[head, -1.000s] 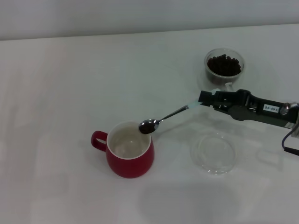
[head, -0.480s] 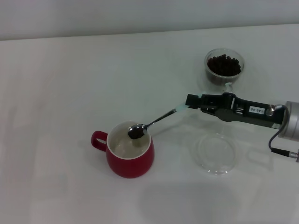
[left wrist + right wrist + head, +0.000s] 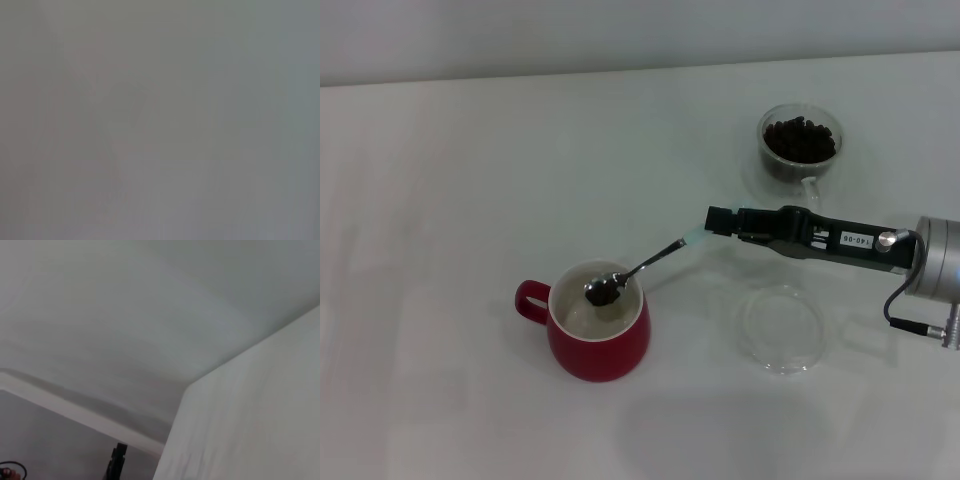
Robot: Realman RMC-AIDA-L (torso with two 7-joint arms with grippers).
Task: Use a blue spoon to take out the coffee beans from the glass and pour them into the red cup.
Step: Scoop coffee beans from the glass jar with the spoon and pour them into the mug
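Observation:
In the head view my right gripper (image 3: 720, 222) reaches in from the right and is shut on the pale blue handle of the blue spoon (image 3: 650, 262). The spoon's metal bowl holds a few dark coffee beans (image 3: 603, 292) and hangs over the white inside of the red cup (image 3: 598, 330), whose loop handle points left. The glass (image 3: 800, 143) with a heap of coffee beans (image 3: 799, 138) stands at the back right, behind the arm. The left gripper is out of view. The wrist views show none of these things.
A flat clear round saucer (image 3: 780, 328) lies on the white table (image 3: 470, 180) right of the red cup, under my right arm. A black cable (image 3: 905, 300) hangs from the right wrist.
My right gripper has moved left and carried the loaded spoon from the cup's right rim to over its middle, a little lower.

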